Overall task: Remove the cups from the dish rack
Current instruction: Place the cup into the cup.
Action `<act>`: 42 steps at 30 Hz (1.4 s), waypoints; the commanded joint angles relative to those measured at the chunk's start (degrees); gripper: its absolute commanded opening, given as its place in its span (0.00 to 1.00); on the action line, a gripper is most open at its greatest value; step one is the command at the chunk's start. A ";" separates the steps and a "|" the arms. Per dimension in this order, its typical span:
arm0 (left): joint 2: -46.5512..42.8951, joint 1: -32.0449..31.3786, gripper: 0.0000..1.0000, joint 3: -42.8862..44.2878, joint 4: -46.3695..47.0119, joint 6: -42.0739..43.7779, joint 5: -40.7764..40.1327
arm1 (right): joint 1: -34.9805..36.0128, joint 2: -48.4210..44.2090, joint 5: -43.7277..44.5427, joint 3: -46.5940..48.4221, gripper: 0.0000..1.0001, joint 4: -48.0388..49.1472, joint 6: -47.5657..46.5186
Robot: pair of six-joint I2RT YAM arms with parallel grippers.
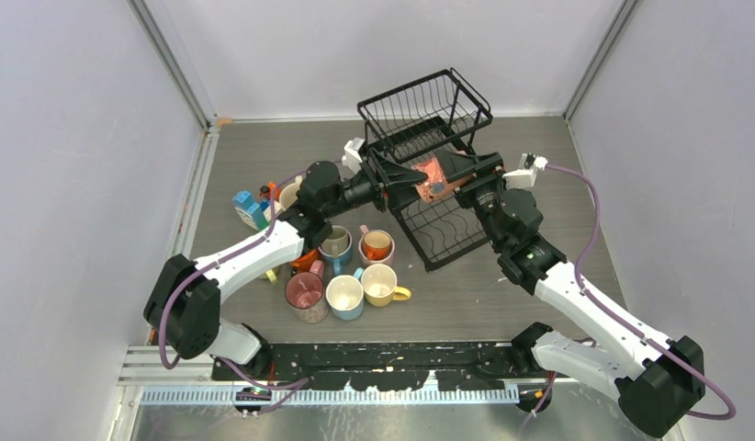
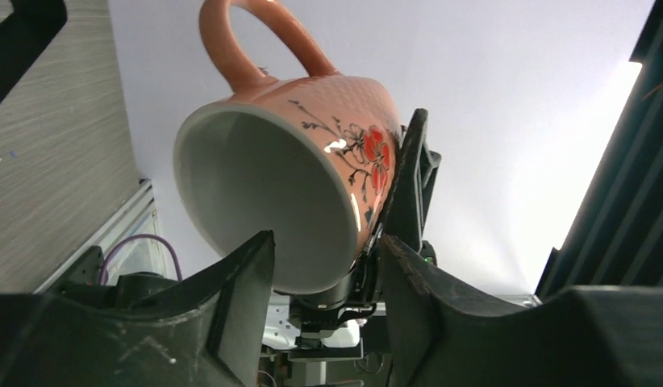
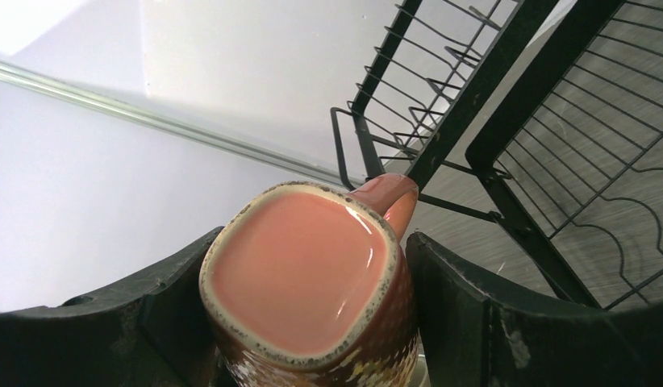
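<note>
A salmon mug point(image 1: 432, 176) with a red flower print hangs in the air in front of the dish rack point(image 1: 427, 110). My right gripper point(image 1: 454, 175) is shut on its body near the base, and the glossy base point(image 3: 300, 270) fills the space between that gripper's fingers point(image 3: 312, 242). My left gripper point(image 1: 409, 175) faces the mug's mouth point(image 2: 264, 201). It is open, with one finger point(image 2: 248, 282) across the opening and the other point(image 2: 405, 274) beside the outer wall. The handle point(image 2: 256, 36) points up in the left wrist view.
Several mugs stand on the table left of the rack: beige point(image 1: 335, 241), orange point(image 1: 377, 245), pink point(image 1: 306, 292), light blue point(image 1: 344, 296) and yellow point(image 1: 381, 283). Blue-and-orange blocks point(image 1: 250, 207) lie further left. The rack's lower slotted tray point(image 1: 443, 230) is under the right arm, and its wires point(image 3: 506, 121) are close.
</note>
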 commanded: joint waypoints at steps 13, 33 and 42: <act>0.43 -1.40 0.32 1.27 11.32 -3.85 -3.25 | 2.61 -0.03 1.71 -3.45 0.26 18.47 3.90; 2.13 -2.61 0.00 2.14 20.24 -5.19 -9.57 | 3.76 -0.03 0.71 -5.08 0.60 20.99 5.81; 0.57 -2.61 0.00 0.86 23.54 -3.88 -13.68 | 3.78 0.93 -1.25 -3.90 0.93 19.71 7.30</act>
